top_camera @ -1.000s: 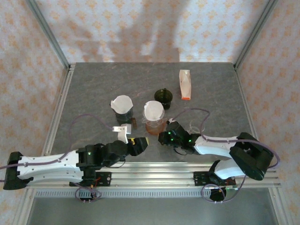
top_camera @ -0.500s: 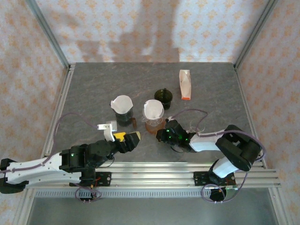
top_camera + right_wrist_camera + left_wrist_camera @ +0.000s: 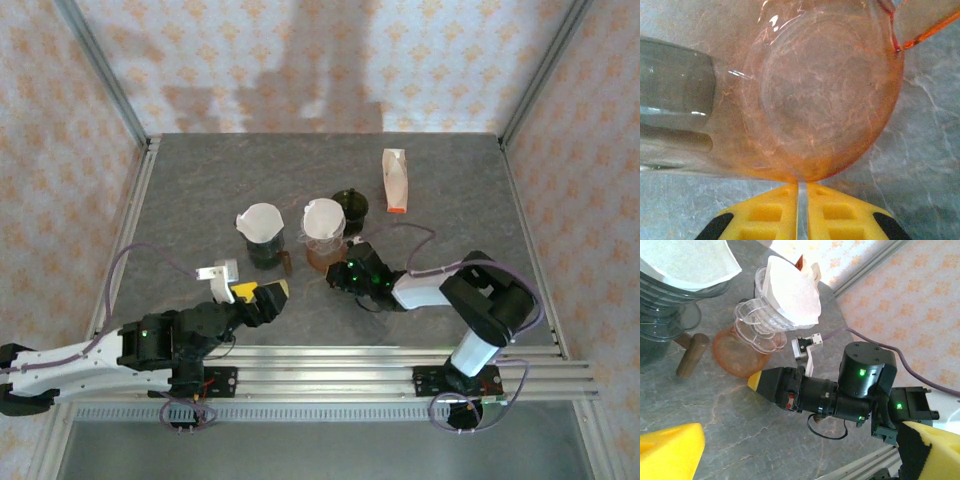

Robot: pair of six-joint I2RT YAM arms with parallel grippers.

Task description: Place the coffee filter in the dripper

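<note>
The white coffee filter (image 3: 323, 218) (image 3: 792, 290) sits as a cone inside the clear dripper (image 3: 321, 252) (image 3: 760, 322) with its orange base (image 3: 830, 90). My right gripper (image 3: 336, 273) (image 3: 802, 192) lies low on the table, its yellow fingers shut to a thin slit with nothing between them. Its tips press against the near rim of the dripper's base (image 3: 735, 362). My left gripper (image 3: 259, 293) (image 3: 800, 452) hovers to the front left of the dripper, open wide and holding nothing.
Left of the dripper stands a dark glass server (image 3: 264, 248) (image 3: 660, 305) with a wooden handle (image 3: 691, 355) and a second white filter (image 3: 260, 221) on top. A dark green cup (image 3: 350, 206) and a white-and-orange packet (image 3: 394, 180) lie behind.
My right gripper has pushed forward and left, and the dripper with the filter slid away with it. My left arm drew back leftward and its jaws opened wide.
</note>
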